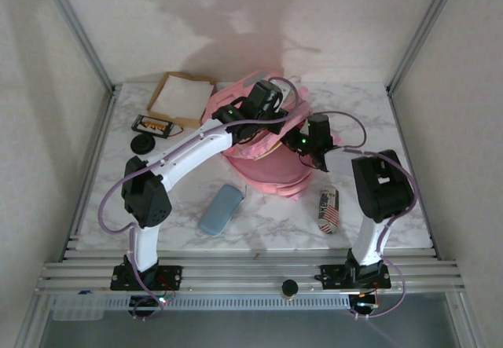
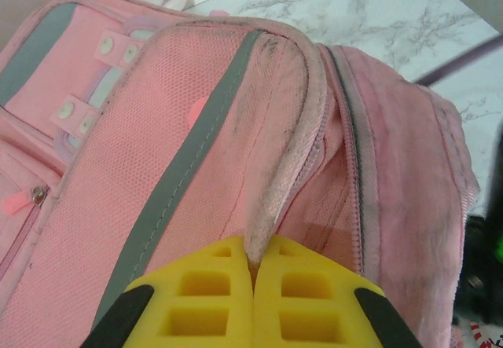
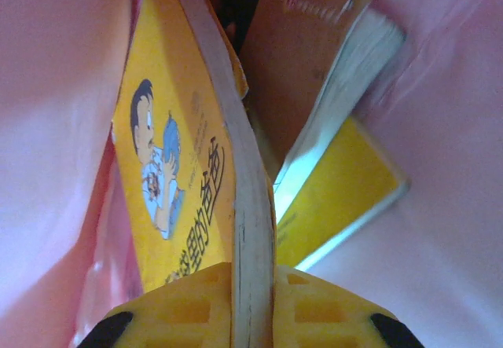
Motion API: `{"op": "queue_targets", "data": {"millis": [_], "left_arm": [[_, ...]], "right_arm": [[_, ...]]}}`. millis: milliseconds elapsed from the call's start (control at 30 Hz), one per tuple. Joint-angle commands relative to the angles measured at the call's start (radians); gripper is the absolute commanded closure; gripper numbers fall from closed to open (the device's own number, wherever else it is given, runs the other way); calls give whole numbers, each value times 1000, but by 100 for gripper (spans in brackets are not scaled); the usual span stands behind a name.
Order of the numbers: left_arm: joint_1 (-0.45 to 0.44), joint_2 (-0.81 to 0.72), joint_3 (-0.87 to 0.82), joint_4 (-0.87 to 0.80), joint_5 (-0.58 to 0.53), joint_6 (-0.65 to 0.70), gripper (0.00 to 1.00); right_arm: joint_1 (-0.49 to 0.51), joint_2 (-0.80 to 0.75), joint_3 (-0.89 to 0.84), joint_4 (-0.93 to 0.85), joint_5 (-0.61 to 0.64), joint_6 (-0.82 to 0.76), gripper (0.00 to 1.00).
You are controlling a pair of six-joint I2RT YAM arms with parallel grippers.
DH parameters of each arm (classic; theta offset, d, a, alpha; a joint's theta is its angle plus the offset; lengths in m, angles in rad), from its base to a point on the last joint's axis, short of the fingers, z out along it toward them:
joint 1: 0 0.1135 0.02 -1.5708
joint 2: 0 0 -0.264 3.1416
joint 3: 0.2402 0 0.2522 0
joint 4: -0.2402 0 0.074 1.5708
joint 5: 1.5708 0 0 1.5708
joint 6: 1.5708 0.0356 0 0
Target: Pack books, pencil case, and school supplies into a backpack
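Left fingers (image 2: 204,301) pinch the opening rim of the pink backpack (image 2: 236,128); inside it, right fingers (image 3: 189,309) pinch the large yellow book (image 3: 169,167), beside the brown book (image 3: 299,73) and smaller yellow book (image 3: 338,191).

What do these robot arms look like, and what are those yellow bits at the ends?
Both the left arm and right arm have white tube-like links between chunky black joints, with pale purple cables looping alongside and small green lights near the wrists. The yellow bits are the fingers: blocky pads with square waffle-like recesses, on black mounts.
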Motion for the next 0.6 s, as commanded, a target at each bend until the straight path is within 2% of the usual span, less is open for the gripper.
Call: {"op": "queue_targets", "data": {"millis": [0,100,133,167,200,267,333,400,467,567], "left_arm": [[-13,-13,54,48,20,-25,100],[-12,-18,42,65,24,-31,100],[-13,-19,37,74,25,-34,100],[-12,-19,32,83,23,-39,100],[-13,-19,31,87,23,-46,100],[-11,-14,29,91,24,-57,100],[-12,-9,26,98,26,-73,100],[-13,1,25,101,33,-86,100],[-13,9,9,116,39,-105,100],[-13,28,-18,147,64,-152,98]], "right_arm": [[-13,35,74,98,46,23,93],[-8,68,107,123,-7,39,81],[-6,61,99,108,-5,31,75],[-10,46,87,88,7,24,64],[-12,13,57,84,20,13,57],[-19,-64,-14,61,39,-5,51],[-26,-137,-51,-63,77,-36,40],[-35,-218,-92,-170,102,-76,36],[-47,-333,-176,-199,127,-92,35],[-50,-515,-262,-316,223,-120,34]]}}
